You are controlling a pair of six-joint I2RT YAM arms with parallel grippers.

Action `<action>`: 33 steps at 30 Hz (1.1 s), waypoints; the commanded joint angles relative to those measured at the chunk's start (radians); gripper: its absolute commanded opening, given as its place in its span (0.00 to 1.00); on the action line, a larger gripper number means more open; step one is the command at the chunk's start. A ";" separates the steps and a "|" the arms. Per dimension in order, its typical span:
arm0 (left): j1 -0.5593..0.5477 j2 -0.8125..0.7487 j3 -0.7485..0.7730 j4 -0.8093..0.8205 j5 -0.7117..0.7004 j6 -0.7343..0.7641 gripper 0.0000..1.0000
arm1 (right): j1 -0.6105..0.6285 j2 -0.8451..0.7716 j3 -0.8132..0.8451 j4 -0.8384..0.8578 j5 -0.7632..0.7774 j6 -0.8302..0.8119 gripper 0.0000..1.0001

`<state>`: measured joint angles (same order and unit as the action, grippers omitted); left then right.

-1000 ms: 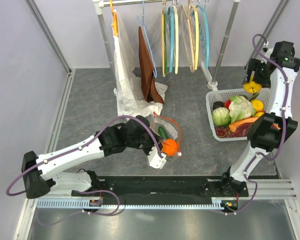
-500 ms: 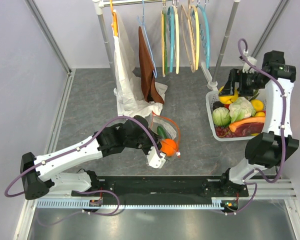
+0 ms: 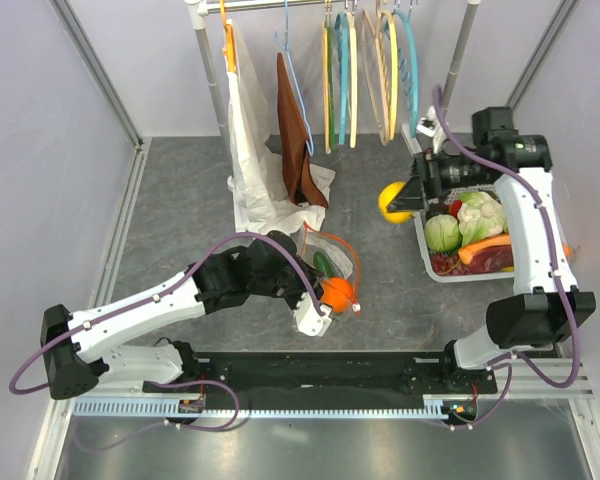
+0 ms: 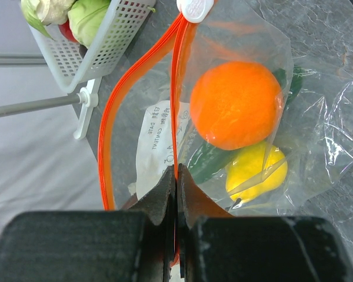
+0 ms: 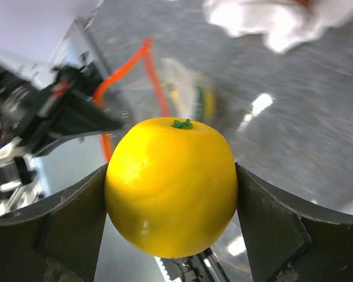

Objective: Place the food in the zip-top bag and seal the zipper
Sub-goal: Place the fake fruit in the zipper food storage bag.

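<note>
The clear zip-top bag [image 3: 335, 262] lies on the grey table with its orange-red zipper [image 4: 177, 88] gaping open. Inside it are a round orange [image 4: 235, 104], a dark green cucumber [image 4: 209, 163] and a yellow fruit [image 4: 256, 173]. My left gripper [image 4: 177, 176] is shut on one side of the zipper strip and holds the mouth up. My right gripper [image 5: 172, 194] is shut on a second yellow fruit [image 5: 172, 185], held in the air left of the basket; it shows in the top view [image 3: 393, 202], well to the right of the bag.
A white slatted basket [image 3: 425, 225] at the right holds a cabbage, red meat and other produce. A rack at the back carries a white cloth [image 3: 248, 150], a brown garment [image 3: 295, 130] and coloured hangers [image 3: 370, 70]. Its post foot [image 3: 425, 168] stands near the basket.
My right arm has swung left from the far side of the basket, carrying the yellow fruit out past its left rim. My left gripper and the bag have stayed put.
</note>
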<state>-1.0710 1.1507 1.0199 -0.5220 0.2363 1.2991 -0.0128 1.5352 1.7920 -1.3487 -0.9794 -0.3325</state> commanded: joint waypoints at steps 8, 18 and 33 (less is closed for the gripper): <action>0.003 -0.016 -0.003 0.039 -0.022 0.011 0.02 | 0.311 0.005 0.012 -0.033 -0.202 0.036 0.70; 0.002 -0.055 -0.004 0.037 -0.026 0.049 0.02 | 0.473 0.089 -0.008 -0.050 -0.068 -0.049 0.70; -0.010 -0.101 -0.043 0.092 -0.011 0.086 0.02 | 0.606 0.109 -0.025 0.121 0.246 0.020 0.69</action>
<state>-1.0756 1.0683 0.9794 -0.4973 0.2150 1.3441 0.5587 1.6634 1.7615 -1.2938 -0.8402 -0.3260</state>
